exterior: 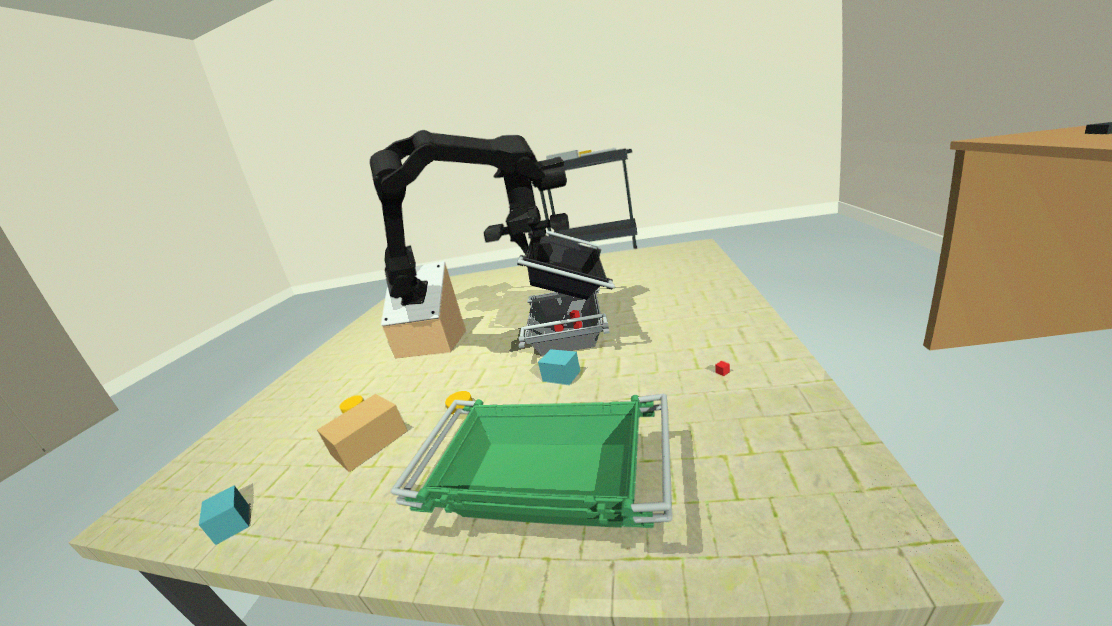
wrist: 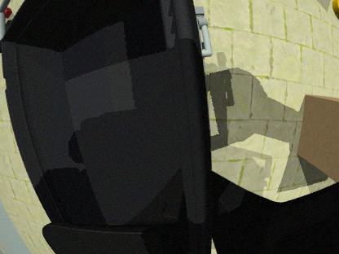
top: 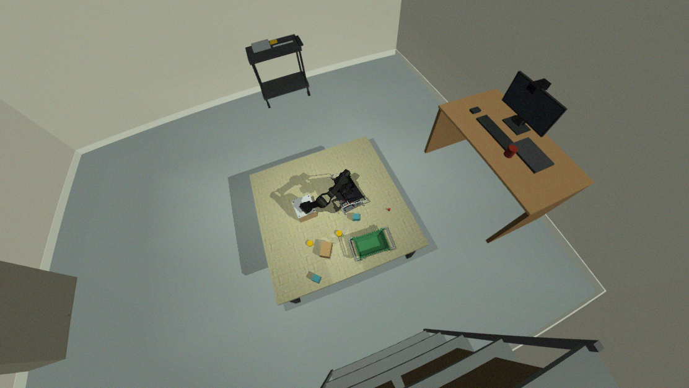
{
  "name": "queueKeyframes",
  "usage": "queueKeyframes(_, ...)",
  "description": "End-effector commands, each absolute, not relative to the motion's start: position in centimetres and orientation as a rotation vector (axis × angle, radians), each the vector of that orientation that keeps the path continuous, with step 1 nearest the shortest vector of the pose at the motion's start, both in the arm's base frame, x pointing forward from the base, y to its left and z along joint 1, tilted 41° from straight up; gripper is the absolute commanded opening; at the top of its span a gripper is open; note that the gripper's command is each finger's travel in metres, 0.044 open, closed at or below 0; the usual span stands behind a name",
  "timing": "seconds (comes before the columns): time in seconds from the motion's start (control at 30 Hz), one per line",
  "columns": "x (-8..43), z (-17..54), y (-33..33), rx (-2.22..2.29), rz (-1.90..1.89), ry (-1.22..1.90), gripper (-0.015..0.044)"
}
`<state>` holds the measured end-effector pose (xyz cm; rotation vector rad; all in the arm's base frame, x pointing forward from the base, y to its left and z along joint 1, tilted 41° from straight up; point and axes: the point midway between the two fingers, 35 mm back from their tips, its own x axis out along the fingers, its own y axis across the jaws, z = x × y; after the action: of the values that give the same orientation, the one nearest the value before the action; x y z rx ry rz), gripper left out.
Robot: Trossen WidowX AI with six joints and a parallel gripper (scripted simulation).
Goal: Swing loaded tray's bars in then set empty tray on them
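The loaded grey tray (exterior: 564,340) stands on the table with red blocks (exterior: 575,315) inside. Its near wire bar (exterior: 566,323) lies across the top close to the near end; its far bar is hidden. The empty black tray (top: 355,193) (exterior: 564,258) (wrist: 155,142) is held above the grey tray, tilted down to the right in the exterior view, with its own bars out at its ends. A gap shows between the trays at the left; at the right they look very close, and contact cannot be told. My gripper (exterior: 527,242) is shut on the black tray's left wall.
A teal block (exterior: 559,367) (top: 355,217) stands just in front of the grey tray. A large green tray (exterior: 536,458) (top: 370,242), an orange block (exterior: 362,432), yellow discs (exterior: 459,399), another teal block (exterior: 224,514) and a small red cube (exterior: 722,367) lie nearer the front.
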<state>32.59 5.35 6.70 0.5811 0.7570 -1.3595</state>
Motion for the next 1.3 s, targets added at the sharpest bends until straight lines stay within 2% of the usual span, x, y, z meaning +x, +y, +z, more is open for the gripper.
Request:
queueKeyframes(0.0, 32.7, 7.1, 5.7, 0.59, -1.343, 0.744, 0.0)
queueKeyframes(1.27, 32.9, 3.1, 2.2, 0.59, -1.343, 0.742, 0.0)
